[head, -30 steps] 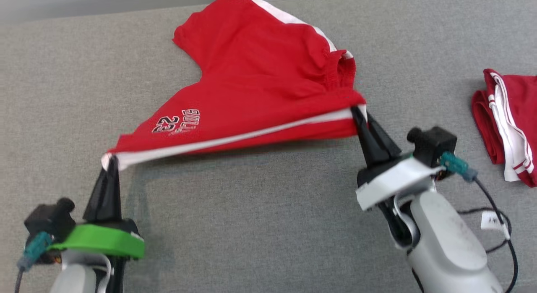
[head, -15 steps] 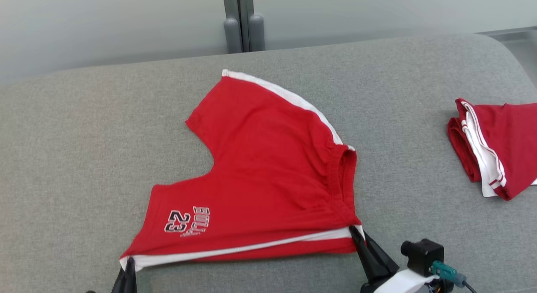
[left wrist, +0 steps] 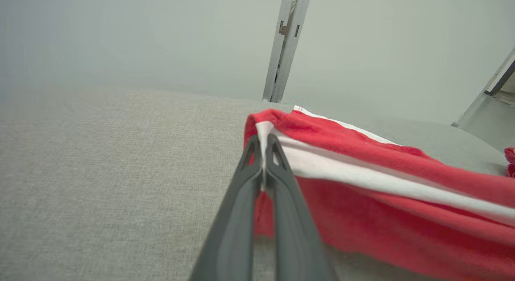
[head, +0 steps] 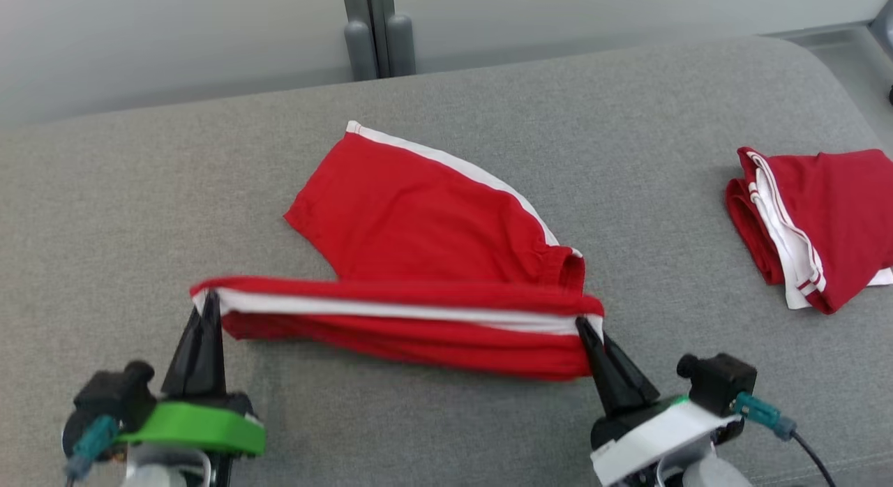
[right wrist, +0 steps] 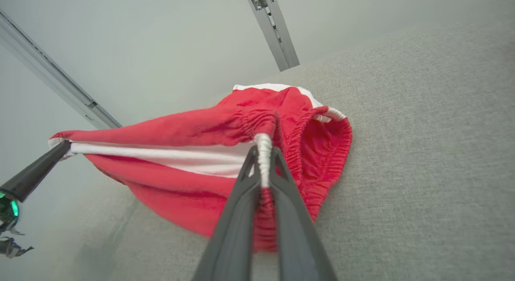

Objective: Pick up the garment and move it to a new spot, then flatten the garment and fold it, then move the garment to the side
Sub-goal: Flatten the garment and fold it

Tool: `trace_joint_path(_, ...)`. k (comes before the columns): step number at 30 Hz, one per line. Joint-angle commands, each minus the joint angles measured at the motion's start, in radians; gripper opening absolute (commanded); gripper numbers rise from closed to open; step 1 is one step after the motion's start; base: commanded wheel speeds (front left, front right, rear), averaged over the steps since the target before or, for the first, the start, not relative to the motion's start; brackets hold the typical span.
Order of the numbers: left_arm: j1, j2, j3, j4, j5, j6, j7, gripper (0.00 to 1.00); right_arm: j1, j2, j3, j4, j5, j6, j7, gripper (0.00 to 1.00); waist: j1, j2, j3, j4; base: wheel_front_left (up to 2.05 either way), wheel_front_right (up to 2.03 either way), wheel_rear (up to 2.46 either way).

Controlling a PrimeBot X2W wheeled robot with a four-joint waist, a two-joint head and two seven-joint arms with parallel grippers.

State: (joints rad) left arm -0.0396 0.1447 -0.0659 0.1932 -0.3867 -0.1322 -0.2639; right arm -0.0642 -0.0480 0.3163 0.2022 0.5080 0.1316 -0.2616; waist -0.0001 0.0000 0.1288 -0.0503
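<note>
The garment [head: 411, 222] is a pair of red shorts with white side stripes, lying on the grey cushion. Its near leg is lifted and stretched into a band between my two grippers, while the far leg lies flat. My left gripper [head: 207, 300] is shut on the hem corner, with the white stripe [left wrist: 263, 130] pinched between its fingers. My right gripper [head: 582, 326] is shut on the elastic waistband [right wrist: 263, 146]. In the right wrist view the garment [right wrist: 189, 152] sags below the taut white stripe, and the left gripper [right wrist: 62, 147] holds its far end.
A second red and white garment [head: 816, 222] lies folded at the right side of the grey cushion [head: 125, 215]. A grey post [head: 370, 33] stands behind the cushion's far edge against a pale wall. A cable [head: 816, 452] trails from my right wrist.
Both grippers have lifted the near edge off the cushion and carried it toward the far leg, so the printed number panel now hangs out of sight. The head camera has also shifted.
</note>
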Motion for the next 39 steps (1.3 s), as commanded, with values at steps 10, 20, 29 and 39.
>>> trace_joint_path(10, -0.396, 0.132, -0.139, 0.107, -0.051, 0.003, 0.000, 0.00, -0.216, -0.005, 0.013, -0.044, 0.147, -0.002, -0.004, 0.00, 0.0001, 0.0000, 0.271, -0.076, 0.00, 0.00, 0.00)
trace_joint_path(20, -0.625, 0.237, -0.252, 0.210, -0.081, 0.003, 0.000, 0.00, -0.311, -0.005, 0.037, -0.088, 0.237, -0.002, -0.004, 0.00, 0.0001, 0.0000, 0.419, -0.142, 0.00, 0.00, 0.00)
trace_joint_path(29, -0.746, 0.293, -0.306, 0.284, -0.079, 0.003, 0.000, 0.00, -0.333, -0.004, 0.088, -0.114, 0.283, -0.002, -0.004, 0.00, 0.0001, 0.0000, 0.467, -0.196, 0.00, 0.00, 0.00)
trace_joint_path(39, -0.826, 0.306, -0.360, 0.378, -0.075, 0.003, 0.000, 0.00, -0.308, -0.005, 0.108, -0.119, 0.293, -0.002, -0.004, 0.00, 0.0001, 0.0000, 0.472, -0.217, 0.00, 0.00, 0.00)
